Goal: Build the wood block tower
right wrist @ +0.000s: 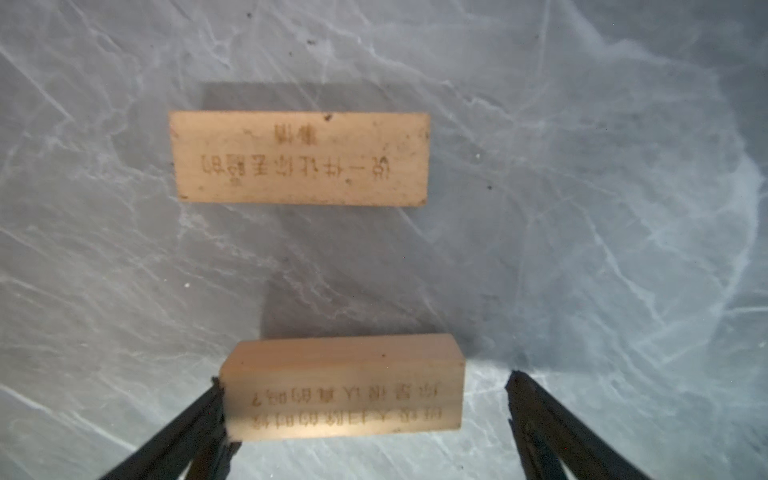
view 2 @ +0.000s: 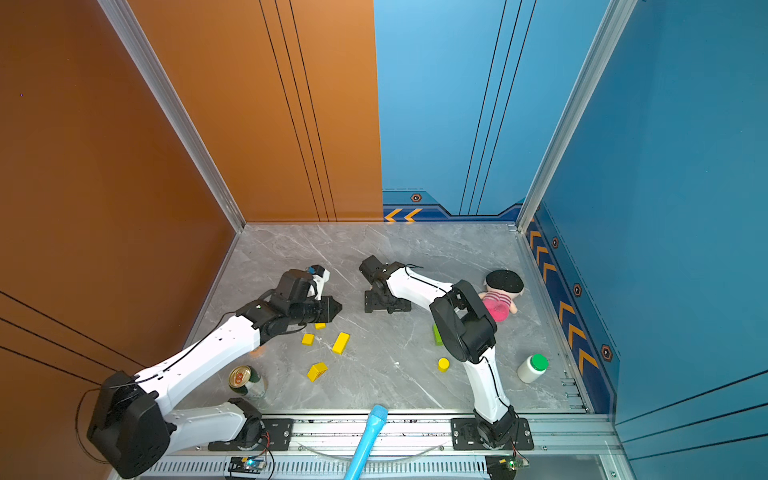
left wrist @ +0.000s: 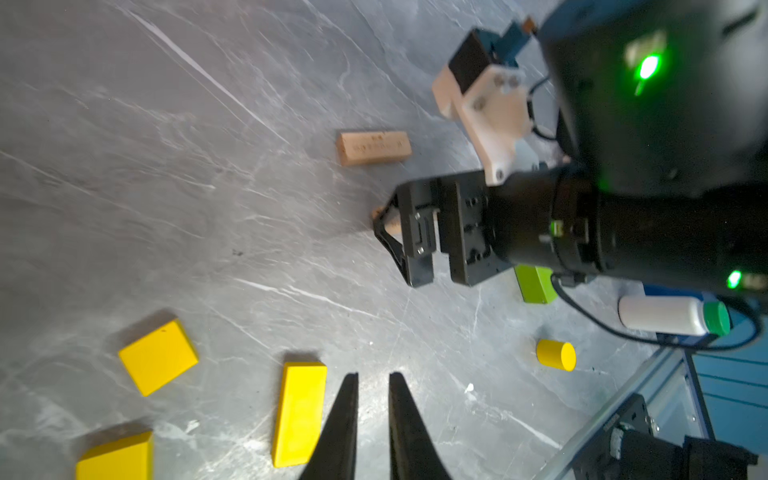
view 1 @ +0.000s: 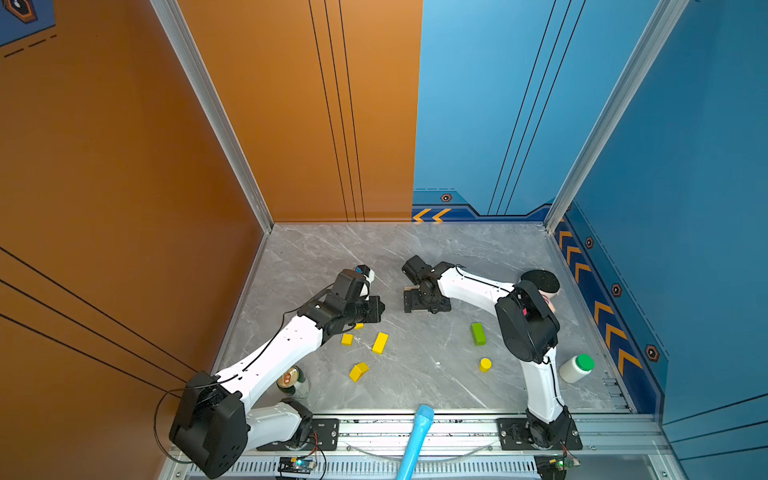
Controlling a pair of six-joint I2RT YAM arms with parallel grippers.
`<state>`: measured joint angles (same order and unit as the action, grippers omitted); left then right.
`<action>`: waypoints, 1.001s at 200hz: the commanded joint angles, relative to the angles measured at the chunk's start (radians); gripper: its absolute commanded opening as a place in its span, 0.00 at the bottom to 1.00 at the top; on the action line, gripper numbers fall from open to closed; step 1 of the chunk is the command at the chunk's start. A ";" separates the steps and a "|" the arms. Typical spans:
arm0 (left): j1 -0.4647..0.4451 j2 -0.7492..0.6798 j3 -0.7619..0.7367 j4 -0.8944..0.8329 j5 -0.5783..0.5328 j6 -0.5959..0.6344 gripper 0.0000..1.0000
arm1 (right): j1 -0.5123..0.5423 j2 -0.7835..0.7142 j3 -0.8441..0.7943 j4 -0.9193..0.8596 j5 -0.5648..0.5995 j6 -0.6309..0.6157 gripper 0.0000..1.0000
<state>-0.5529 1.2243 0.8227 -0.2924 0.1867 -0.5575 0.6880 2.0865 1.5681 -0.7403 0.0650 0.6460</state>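
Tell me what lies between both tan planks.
Only bare table; the right wrist view shows it between the plank at the right gripper and the other plank.

Twin white arms with black joints
The left arm point(view 1: 270, 357) and right arm point(view 1: 469, 286) wear glossy white shells dotted with small screw holes, bulky black motor housings, thin black cables and black bolted base plates point(view 1: 324, 432); the left gripper point(left wrist: 372, 378) has slim black tapered fingers

We see a robot lab cell. Two arms point(view 1: 274, 357) are bolted on an aluminium rail point(view 1: 457, 434), and printed panels point(view 1: 291, 124) wall a marble-look table point(view 1: 415, 374).
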 commanded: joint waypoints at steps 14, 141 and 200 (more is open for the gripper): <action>-0.062 -0.054 -0.129 0.261 -0.034 -0.198 0.14 | -0.011 -0.058 0.021 0.010 -0.031 0.064 1.00; -0.185 -0.098 -0.367 0.659 -0.230 -0.428 0.26 | -0.025 -0.193 -0.085 0.111 -0.092 0.132 1.00; -0.094 -0.077 -0.153 0.302 -0.260 -0.229 0.22 | -0.029 -0.307 -0.228 0.162 -0.099 0.098 0.56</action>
<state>-0.7025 1.1385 0.5804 0.1791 -0.0425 -0.8970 0.6651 1.8263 1.4078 -0.6064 -0.0380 0.7536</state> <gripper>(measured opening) 0.227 0.771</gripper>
